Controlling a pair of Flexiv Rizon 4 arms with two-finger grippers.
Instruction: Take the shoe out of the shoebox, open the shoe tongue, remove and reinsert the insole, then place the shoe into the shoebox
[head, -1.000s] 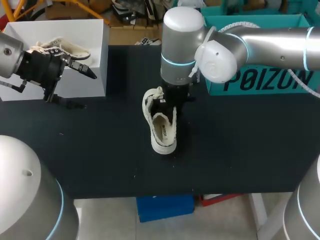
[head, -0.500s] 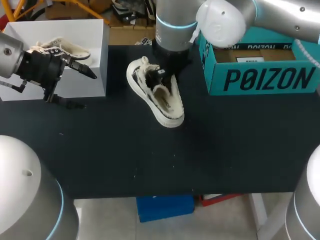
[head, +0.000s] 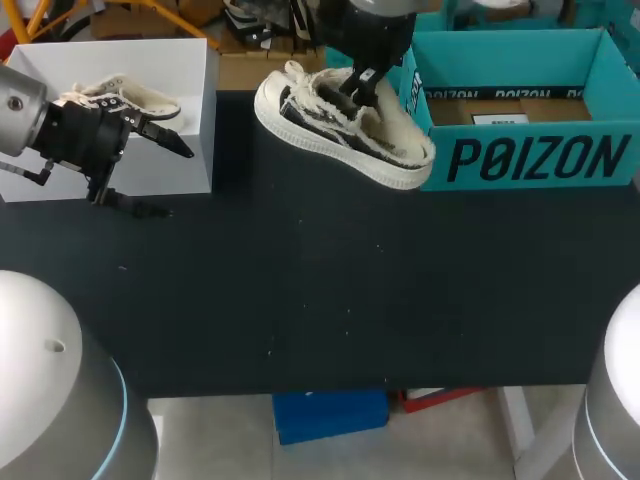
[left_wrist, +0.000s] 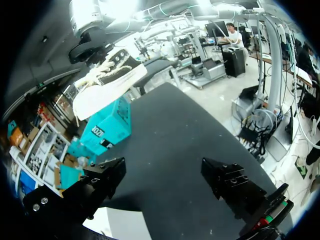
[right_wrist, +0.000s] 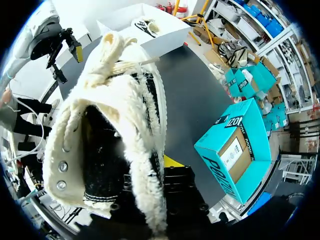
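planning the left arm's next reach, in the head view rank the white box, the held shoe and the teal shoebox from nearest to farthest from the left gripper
1. white box, right beside the left gripper, at the table's left.
2. shoe, held up near the middle.
3. teal shoebox, at the far right.

Left pincer (left_wrist: 162, 171) hangs open at left; right pincer (head: 357, 88) grips the shoe (head: 325, 125) aloft.

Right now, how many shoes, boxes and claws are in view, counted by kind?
Shoes: 2 (lifted shoe in the right claw, second shoe in the white box)
Boxes: 2 (white box, teal shoebox)
Claws: 2 (right claw, left claw, open)
Total: 6
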